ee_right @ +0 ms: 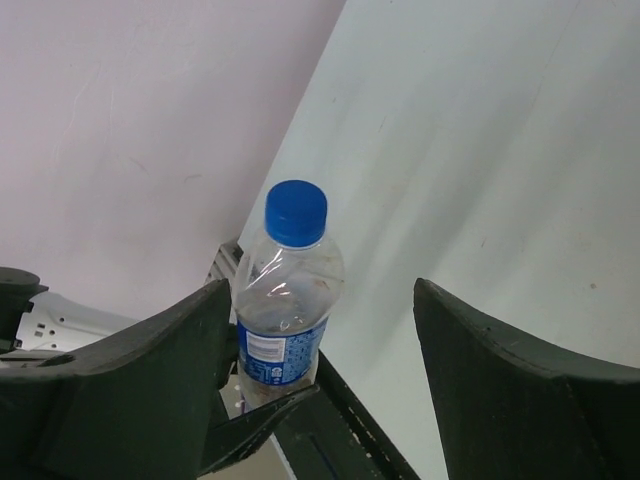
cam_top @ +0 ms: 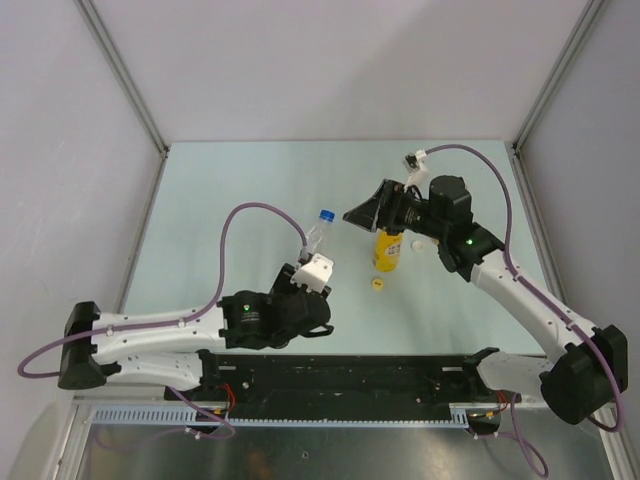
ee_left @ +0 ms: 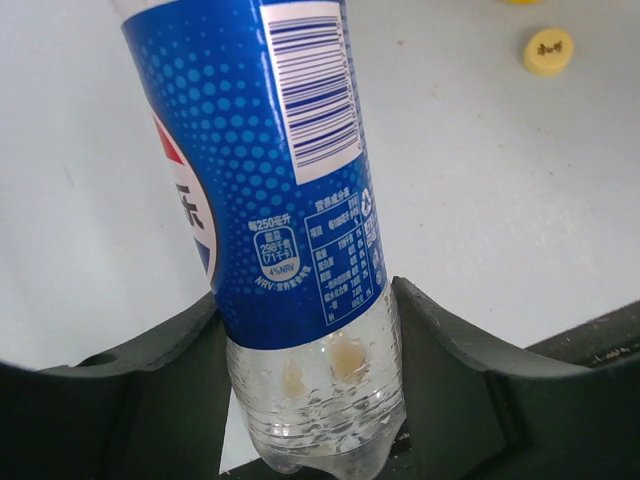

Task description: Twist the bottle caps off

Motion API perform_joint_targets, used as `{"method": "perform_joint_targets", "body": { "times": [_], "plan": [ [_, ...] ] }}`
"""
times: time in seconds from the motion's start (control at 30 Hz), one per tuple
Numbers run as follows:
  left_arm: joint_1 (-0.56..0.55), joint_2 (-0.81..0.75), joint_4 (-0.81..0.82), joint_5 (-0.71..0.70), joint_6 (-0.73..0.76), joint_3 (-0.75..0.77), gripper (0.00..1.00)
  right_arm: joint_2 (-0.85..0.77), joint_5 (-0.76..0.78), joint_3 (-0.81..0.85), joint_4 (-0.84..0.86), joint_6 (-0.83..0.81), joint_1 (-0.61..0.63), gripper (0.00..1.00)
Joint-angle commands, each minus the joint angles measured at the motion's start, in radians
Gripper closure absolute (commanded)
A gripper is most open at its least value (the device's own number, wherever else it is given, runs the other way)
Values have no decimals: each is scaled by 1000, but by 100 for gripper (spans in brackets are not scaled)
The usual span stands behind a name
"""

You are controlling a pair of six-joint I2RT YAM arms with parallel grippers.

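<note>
— Status?
— Yellow cap (cam_top: 378,283) and pale cap (cam_top: 418,246) lie loose on the bench (cam_top: 220,200), right of centre. Blue cap (ee_right: 296,211) still on the clear bottle (ee_left: 290,200), mid-bench, clamped low in my left jaws.
— Right jaws?
— Apart, facing that cap. One left, I judge.

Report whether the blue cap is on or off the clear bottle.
On. The blue cap sits on the neck of the clear bottle; how tight it is cannot be told.

table (cam_top: 250,180): pale green top, matte | walls (cam_top: 330,60): plain, pale, on three sides | posts (cam_top: 122,75): grey metal, at far corners | strip (cam_top: 300,413): perforated, along near edge
</note>
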Motion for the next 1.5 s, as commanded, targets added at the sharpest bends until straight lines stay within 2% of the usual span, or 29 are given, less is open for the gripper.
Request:
{"method": "perform_joint_targets", "body": {
  "times": [0.0, 0.37, 0.9, 1.13, 1.33, 1.43, 1.47],
  "plan": [
    [-47, 49, -93, -213, -74, 75, 75, 22, 24, 71, 17, 6, 11, 23],
    [-106, 219, -305, -352, -260, 177, 76, 74, 61, 107, 46, 38, 48, 23],
    [-123, 296, -362, -371, -275, 221, 75, 162, 51, 108, 136, 108, 83, 31],
    [-127, 327, -372, -376, -283, 228, 75, 207, -20, 108, 202, 135, 83, 52],
    [-127, 338, -379, -384, -291, 232, 75, 223, -41, 109, 202, 128, 84, 62],
    [-127, 345, -382, -384, -291, 232, 75, 222, -48, 109, 199, 120, 83, 75],
    [-127, 349, -382, -383, -291, 230, 75, 221, -53, 109, 199, 116, 83, 84]
  ]
}}
